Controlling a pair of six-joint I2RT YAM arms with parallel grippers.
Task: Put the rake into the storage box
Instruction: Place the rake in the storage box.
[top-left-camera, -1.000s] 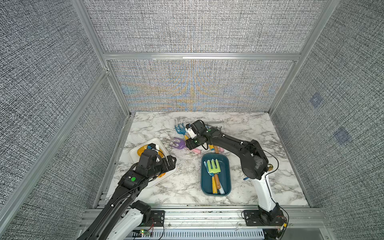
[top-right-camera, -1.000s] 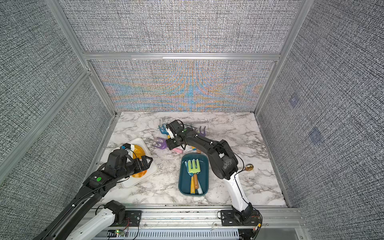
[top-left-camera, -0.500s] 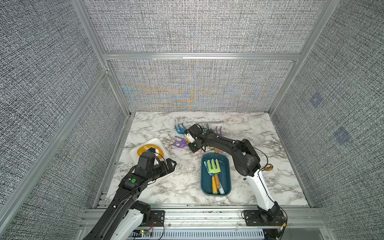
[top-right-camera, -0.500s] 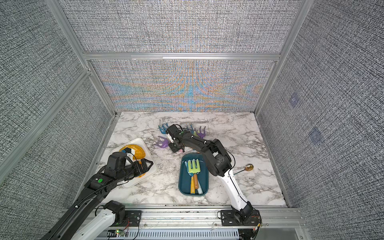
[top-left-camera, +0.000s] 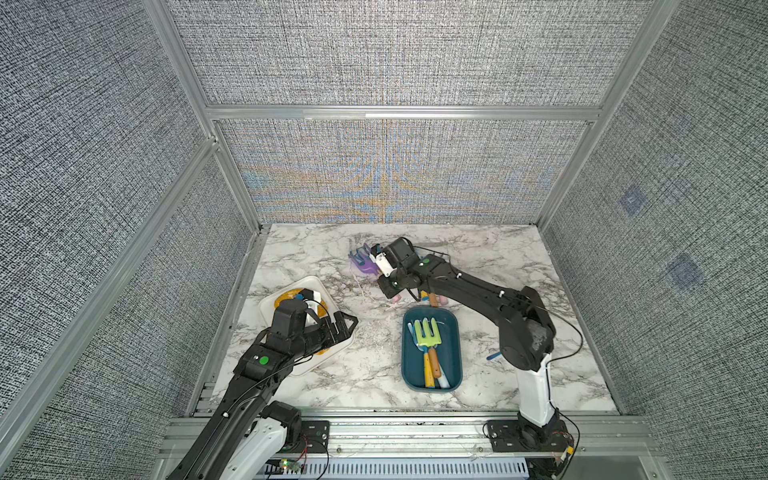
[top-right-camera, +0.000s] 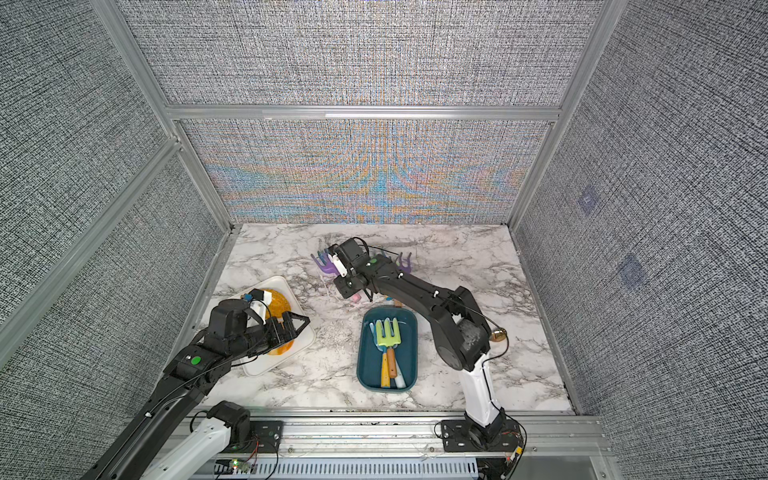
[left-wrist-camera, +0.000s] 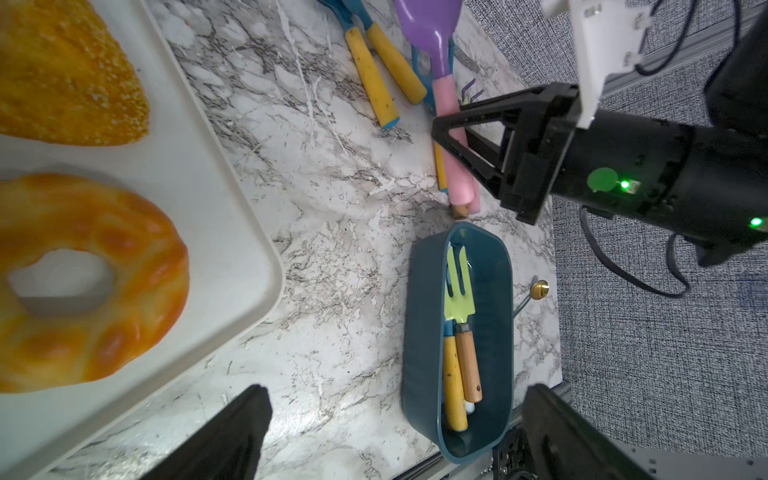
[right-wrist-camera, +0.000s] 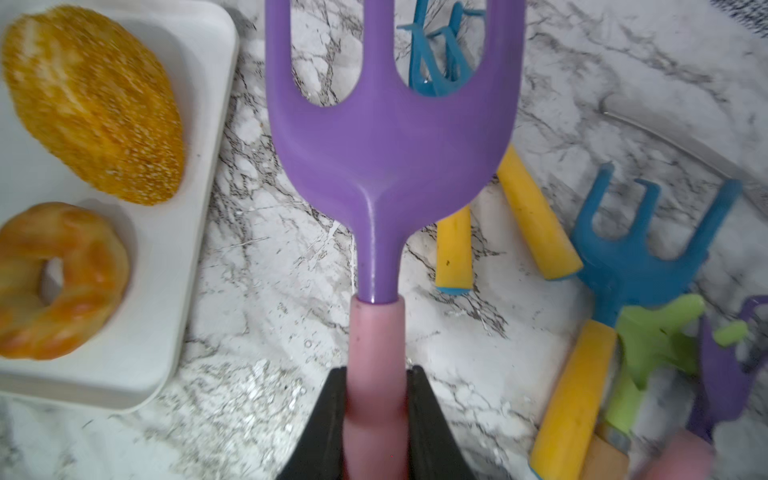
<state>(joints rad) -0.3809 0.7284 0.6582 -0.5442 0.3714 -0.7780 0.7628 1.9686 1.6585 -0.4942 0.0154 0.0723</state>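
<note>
A: Where is the purple rake (right-wrist-camera: 390, 137)?
B: Just beyond the storage box (top-left-camera: 451, 332), above the other rakes (right-wrist-camera: 636, 249). The right gripper (right-wrist-camera: 376, 386) is clamped on its pink handle.
A: And next?
B: I would carry it to the box, align it lengthwise, then lower it gently. The left gripper (top-left-camera: 340, 326) hangs open over the white tray (top-left-camera: 264, 316).

We count one storage box (top-left-camera: 454, 345) with three handled tools in it: one green rake (top-left-camera: 428, 334), one yellow-handled tool (top-left-camera: 426, 370) and one whitish-handled tool (top-left-camera: 443, 380), the last two with heads mostly hidden. Outside the box we count six rakes: a purple rake (right-wrist-camera: 390, 166), a second purple rake (right-wrist-camera: 723, 374), three blue rakes (right-wrist-camera: 455, 249) (right-wrist-camera: 536, 220) (right-wrist-camera: 640, 257) and a second green rake (right-wrist-camera: 656, 336). There is one white tray (left-wrist-camera: 216, 199) with two breads, one seeded loaf (right-wrist-camera: 95, 104) and one ring doughnut (right-wrist-camera: 62, 282), and one brass-coloured knob (left-wrist-camera: 539, 289).
</note>
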